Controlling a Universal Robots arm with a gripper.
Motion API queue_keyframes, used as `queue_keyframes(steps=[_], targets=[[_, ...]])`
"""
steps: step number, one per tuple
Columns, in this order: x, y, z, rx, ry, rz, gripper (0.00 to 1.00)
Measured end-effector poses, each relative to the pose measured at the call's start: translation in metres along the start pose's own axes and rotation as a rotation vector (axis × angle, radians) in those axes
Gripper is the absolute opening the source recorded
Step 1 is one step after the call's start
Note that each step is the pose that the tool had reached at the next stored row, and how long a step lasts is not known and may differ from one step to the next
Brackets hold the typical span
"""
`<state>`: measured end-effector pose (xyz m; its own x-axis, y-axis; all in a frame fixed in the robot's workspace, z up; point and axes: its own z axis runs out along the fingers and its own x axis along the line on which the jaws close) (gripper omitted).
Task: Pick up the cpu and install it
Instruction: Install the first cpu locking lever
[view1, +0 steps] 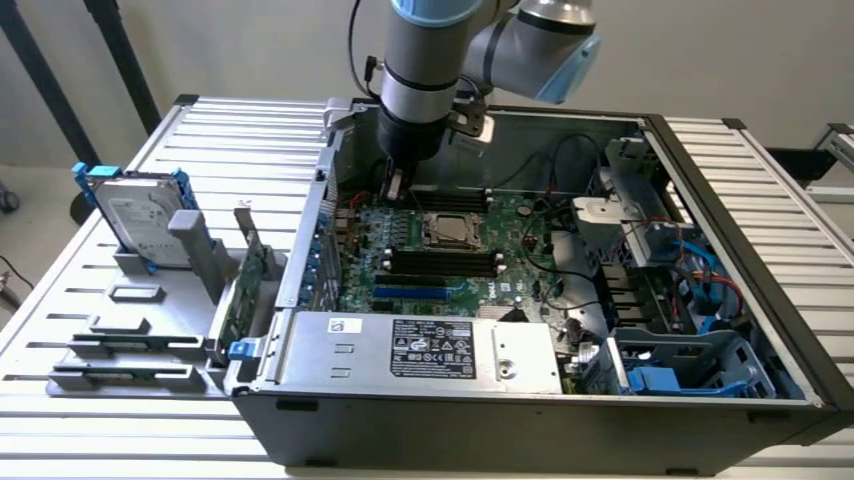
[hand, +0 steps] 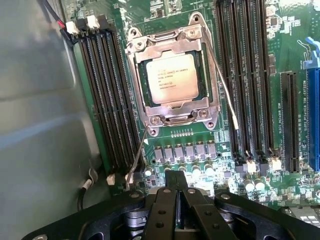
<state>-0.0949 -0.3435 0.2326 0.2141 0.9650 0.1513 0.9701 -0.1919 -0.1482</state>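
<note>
Silver-grey cpu (hand: 171, 77): lies flat in the socket on the green motherboard (hand: 295, 45), framed by the metal load plate (hand: 150, 116). It looks square to the frame.
Gripper (hand: 176, 177): fingers pressed together with nothing between them. It hangs over the board just beside the socket, apart from the chip.
Retention levers (hand: 226, 95): two thin wire levers stand out from the frame, one on each side. Both appear unhooked, and one slants towards the gripper tip.
Step in hand: judged to be securing work at the socket, since the chip is already placed.
Doing it well: contact belongs on the wire or the frame, never on the chip's top. Pressure should be slow and straight so the chip is not skewed.
Risk: the memory slots (hand: 107, 95) crowd both sides, so a sideways slip would strike them.
Elsewhere: the hard drive (view1: 134, 215) stands on the tabletop (view1: 120, 420), well apart from the computer case (view1: 534, 425).
</note>
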Motion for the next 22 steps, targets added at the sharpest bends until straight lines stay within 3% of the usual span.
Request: queue_keyframes(steps=[2,9,15,17,19,22], targets=[[-0.0007,0.0000,-0.0002,0.0030,0.0017,0.006,0.11],[-0.0008,-0.0005,-0.0001,-0.0038,0.0169,0.085,0.11],[-0.0010,-0.0015,0.0001,-0.0044,0.0387,0.137,0.11],[-0.0013,-0.0027,0.0001,0.0008,0.0534,0.145,0.11],[-0.0016,-0.0042,0.0002,0.0088,0.0731,0.149,0.11],[-0.0020,-0.0063,0.0005,0.0259,0.1147,0.150,0.11]])
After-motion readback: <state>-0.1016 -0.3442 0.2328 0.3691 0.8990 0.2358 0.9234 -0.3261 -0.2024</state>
